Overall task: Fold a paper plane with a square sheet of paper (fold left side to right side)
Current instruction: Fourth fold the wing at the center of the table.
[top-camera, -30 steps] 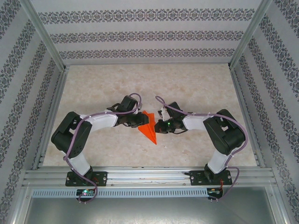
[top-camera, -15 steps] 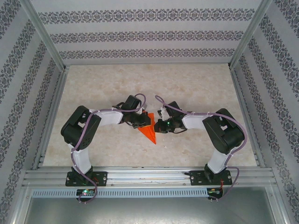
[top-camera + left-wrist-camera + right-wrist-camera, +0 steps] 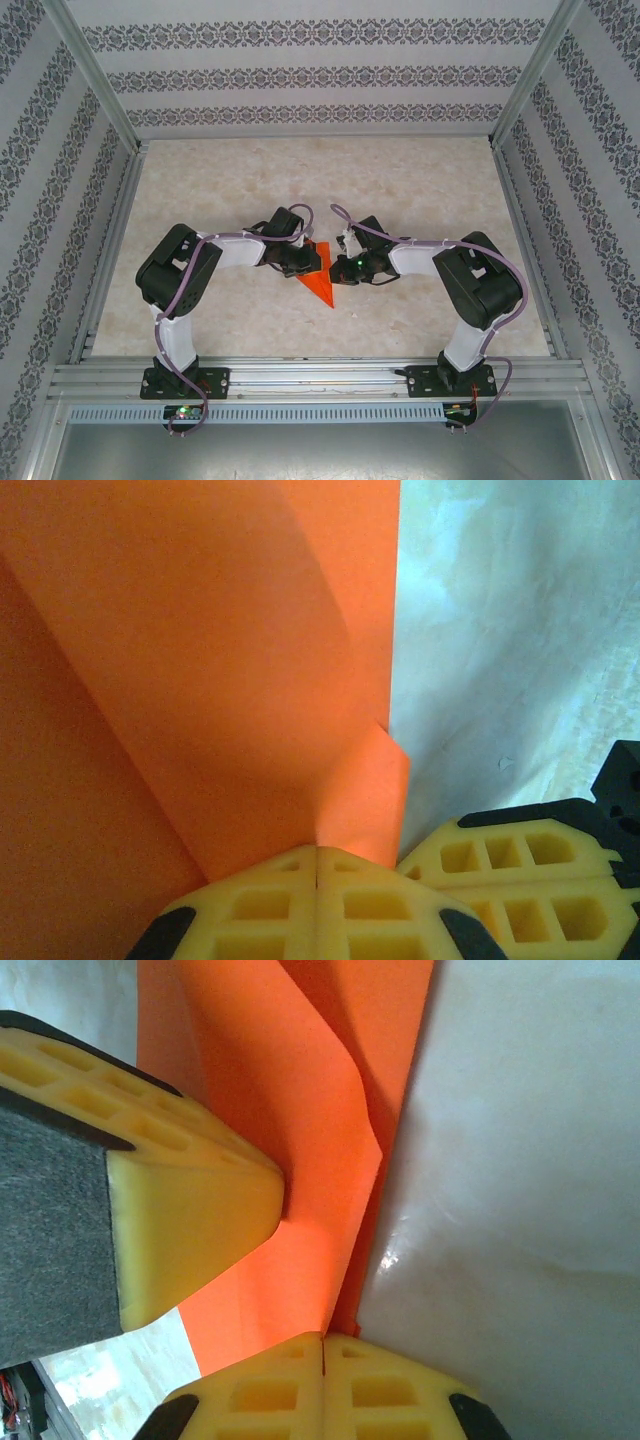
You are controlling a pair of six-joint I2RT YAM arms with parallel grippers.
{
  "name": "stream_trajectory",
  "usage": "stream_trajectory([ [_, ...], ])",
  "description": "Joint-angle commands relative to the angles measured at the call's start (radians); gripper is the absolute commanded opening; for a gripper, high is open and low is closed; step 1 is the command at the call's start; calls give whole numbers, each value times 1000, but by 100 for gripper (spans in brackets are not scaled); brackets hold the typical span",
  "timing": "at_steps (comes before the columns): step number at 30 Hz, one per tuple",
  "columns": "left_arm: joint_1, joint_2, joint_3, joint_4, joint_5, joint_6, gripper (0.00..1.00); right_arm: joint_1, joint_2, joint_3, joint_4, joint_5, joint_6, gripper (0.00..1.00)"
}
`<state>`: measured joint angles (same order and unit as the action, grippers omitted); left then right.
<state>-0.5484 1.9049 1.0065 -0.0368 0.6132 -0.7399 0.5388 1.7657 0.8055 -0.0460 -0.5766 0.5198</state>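
Observation:
The orange-red sheet of paper (image 3: 322,288) lies mid-table, folded to a dart shape with its sharp point toward the arms. My left gripper (image 3: 306,262) meets it from the left and my right gripper (image 3: 339,270) from the right, almost touching each other. In the left wrist view the left gripper (image 3: 318,858) is shut, with a raised flap of paper (image 3: 220,680) running into its seam, and the right gripper's yellow fingers (image 3: 520,880) sit beside it. In the right wrist view the right gripper (image 3: 322,1345) is shut on the paper's (image 3: 320,1160) folded edge. The left gripper's fingers (image 3: 190,1200) press on the paper.
The marbled table top (image 3: 420,190) is walled by patterned panels on three sides (image 3: 320,75). Metal frame posts run along the left (image 3: 115,250) and right (image 3: 525,250). An aluminium rail (image 3: 320,378) crosses the near edge, carrying both arm bases.
The left arm has swung in toward the centre and its gripper has shut on the paper's left flap. The right arm has stayed put, still shut.

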Motion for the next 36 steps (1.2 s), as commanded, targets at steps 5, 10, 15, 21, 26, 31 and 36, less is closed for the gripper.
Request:
stream_trajectory([
  [5, 2, 37, -33, -6, -48, 24, 0, 2, 66, -25, -131, 104, -29, 0],
  [10, 3, 35, -53, -11, -60, 24, 0, -3, 44, -24, -103, 60, -7, 0],
  [15, 4, 34, -68, -11, -68, 21, 0, -9, 1, -5, -78, 15, 16, 6],
  [21, 3, 33, -70, -13, -73, 22, 0, -33, -85, 12, -69, -12, 34, 20],
  [26, 4, 29, -71, -14, -76, 22, 0, -72, -172, -5, -87, -30, 31, 31],
  [31, 3, 28, -72, -11, -76, 19, 0, -75, -245, -53, -92, -81, 39, 25],
  [36, 4, 23, -71, -17, -82, 19, 0, -15, -275, -126, -21, -164, 114, 4],
])
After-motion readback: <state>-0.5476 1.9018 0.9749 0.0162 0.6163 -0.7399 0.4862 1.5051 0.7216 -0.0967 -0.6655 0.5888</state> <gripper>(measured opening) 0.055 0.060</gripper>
